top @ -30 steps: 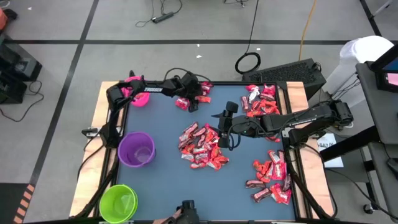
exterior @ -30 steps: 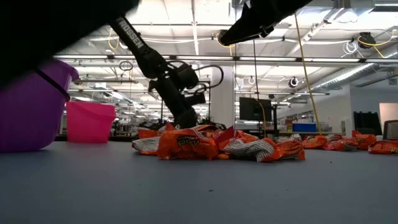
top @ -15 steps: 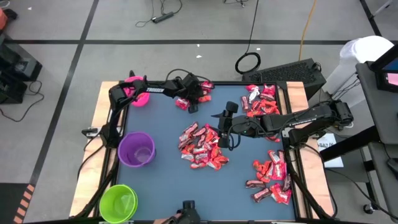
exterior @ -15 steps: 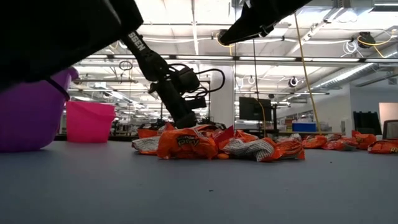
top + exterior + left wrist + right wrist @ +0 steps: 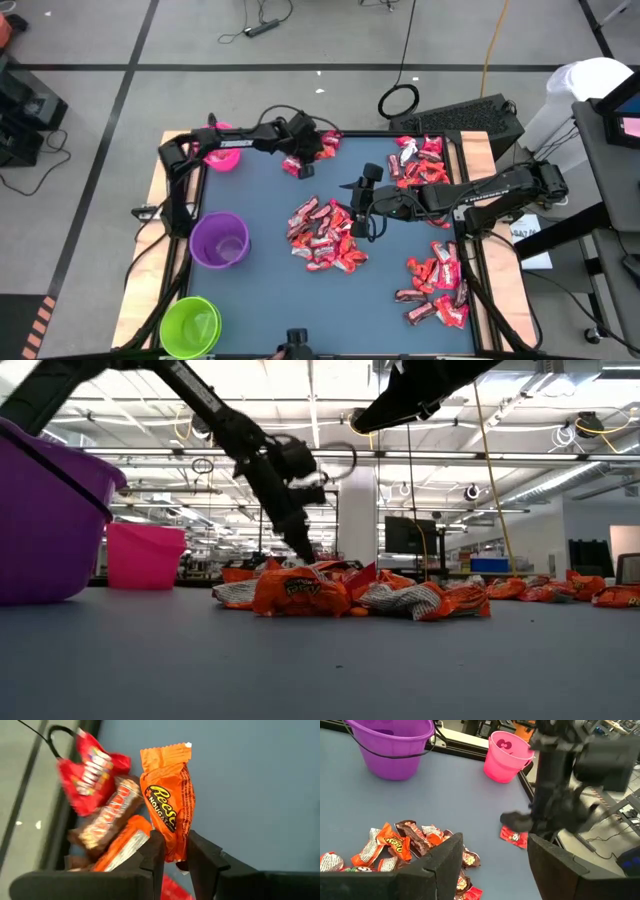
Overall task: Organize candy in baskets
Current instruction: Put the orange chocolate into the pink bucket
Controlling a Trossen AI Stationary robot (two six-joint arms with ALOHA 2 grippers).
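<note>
My left gripper [image 5: 304,166] hangs over the far edge of the table, shut on one orange wrapped candy [image 5: 167,800], just above a small pile of candy [image 5: 97,815]. My right gripper [image 5: 355,212] stands open above the centre pile of candy [image 5: 325,235], and nothing is between its fingers [image 5: 492,845]. The pink basket [image 5: 222,155] stands at the far left corner. The purple basket [image 5: 220,240] stands on the left side and the lime green basket [image 5: 190,325] at the near left. My left gripper pinches the orange candy by its near end [image 5: 173,851] between its two fingers. The fingers come slanting down from the table's left. The piece sticks out beyond the fingertips, along them, and is lifted clear of the table and the pile.
More candy lies in heaps at the far right [image 5: 420,160] and the near right [image 5: 437,290]. Bare blue table [image 5: 260,290] lies between the centre pile and the baskets. The table has a raised dark rim [image 5: 330,133].
My left gripper has risen from the far pile with the orange candy, which is now lifted clear of the other pieces. The left arm has lifted with it.
</note>
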